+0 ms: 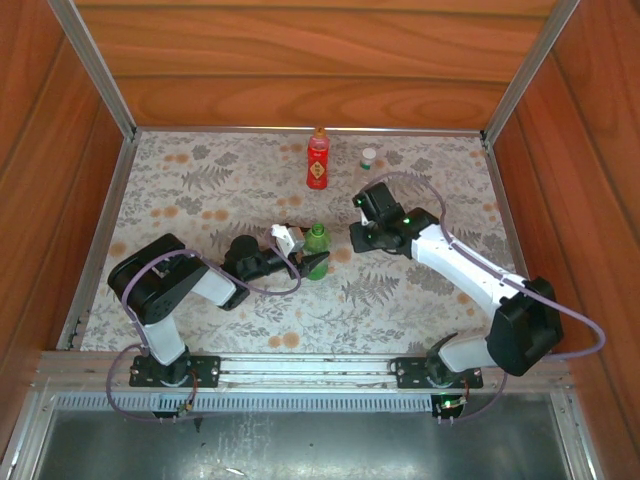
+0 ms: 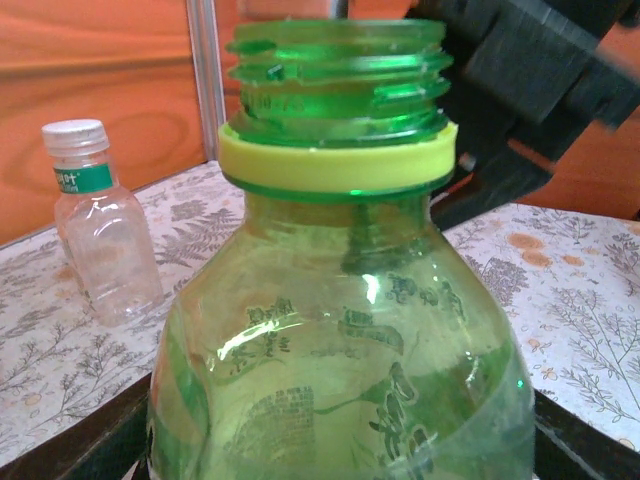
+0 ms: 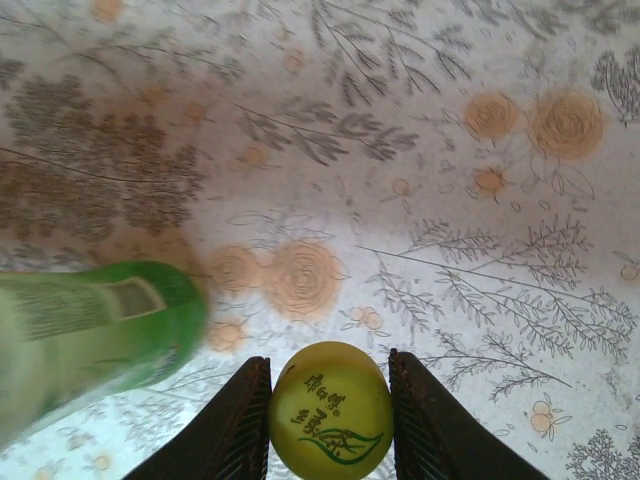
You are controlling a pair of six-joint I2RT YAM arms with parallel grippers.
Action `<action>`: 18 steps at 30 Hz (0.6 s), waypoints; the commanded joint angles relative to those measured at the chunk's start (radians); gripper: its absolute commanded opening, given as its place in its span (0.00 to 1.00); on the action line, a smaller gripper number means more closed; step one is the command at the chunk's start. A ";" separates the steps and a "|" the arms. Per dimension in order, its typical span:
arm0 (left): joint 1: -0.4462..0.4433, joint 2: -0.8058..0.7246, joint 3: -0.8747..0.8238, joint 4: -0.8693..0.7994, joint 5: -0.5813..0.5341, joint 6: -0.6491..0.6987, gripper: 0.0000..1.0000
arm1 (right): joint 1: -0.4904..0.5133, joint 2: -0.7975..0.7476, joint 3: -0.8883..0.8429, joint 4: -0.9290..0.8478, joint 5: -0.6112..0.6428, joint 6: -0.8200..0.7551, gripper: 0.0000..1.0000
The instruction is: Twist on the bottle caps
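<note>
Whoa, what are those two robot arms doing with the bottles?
The left gripper is holding the green bottle, and its neck is open, with no cap on it. The right gripper is pinching the yellow cap close beside that bottle, not yet on it. At the back, the red bottle and the little clear bottle are already capped.
</note>
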 commanded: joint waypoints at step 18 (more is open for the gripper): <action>0.009 0.052 0.016 0.004 0.032 0.003 0.67 | 0.203 0.006 0.300 -0.119 -0.057 -0.029 0.34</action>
